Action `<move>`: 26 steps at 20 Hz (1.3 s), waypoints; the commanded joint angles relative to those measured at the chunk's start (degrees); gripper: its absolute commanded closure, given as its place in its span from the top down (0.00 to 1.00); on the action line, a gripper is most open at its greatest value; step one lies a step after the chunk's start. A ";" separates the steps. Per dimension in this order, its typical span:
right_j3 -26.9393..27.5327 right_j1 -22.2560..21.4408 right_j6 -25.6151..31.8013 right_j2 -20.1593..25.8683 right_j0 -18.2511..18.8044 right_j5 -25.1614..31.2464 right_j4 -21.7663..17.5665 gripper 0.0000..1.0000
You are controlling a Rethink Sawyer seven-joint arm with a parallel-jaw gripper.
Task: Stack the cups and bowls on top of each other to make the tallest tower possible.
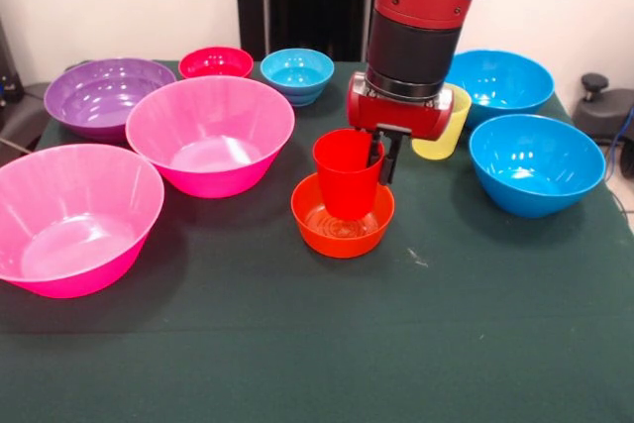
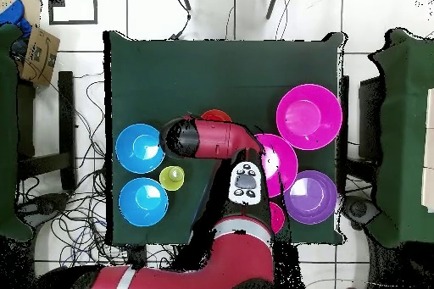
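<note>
Dark green cloth covers the table (image 1: 297, 344) where we see the gripper (image 1: 381, 156) clamped on the rim of the red cup (image 1: 347, 173), which hangs upright inside the small orange bowl (image 1: 342, 217). Large pink (image 1: 210, 134), purple (image 1: 104, 96) and blue (image 1: 535, 162) bowls sit around, and the yellow cup (image 1: 446, 126) stands just behind the gripper.

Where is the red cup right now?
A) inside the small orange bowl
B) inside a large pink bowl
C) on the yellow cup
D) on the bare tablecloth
A: in the front view the red cup hangs upright inside the small orange bowl, with the gripper at its rim.
</note>
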State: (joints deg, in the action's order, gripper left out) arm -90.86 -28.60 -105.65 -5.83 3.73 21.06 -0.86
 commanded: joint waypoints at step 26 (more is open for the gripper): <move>-1.64 1.41 -3.35 2.65 -0.27 -7.25 -4.46 1.00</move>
State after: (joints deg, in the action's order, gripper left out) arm -90.86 -28.60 -105.65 -6.06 3.88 15.98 -1.05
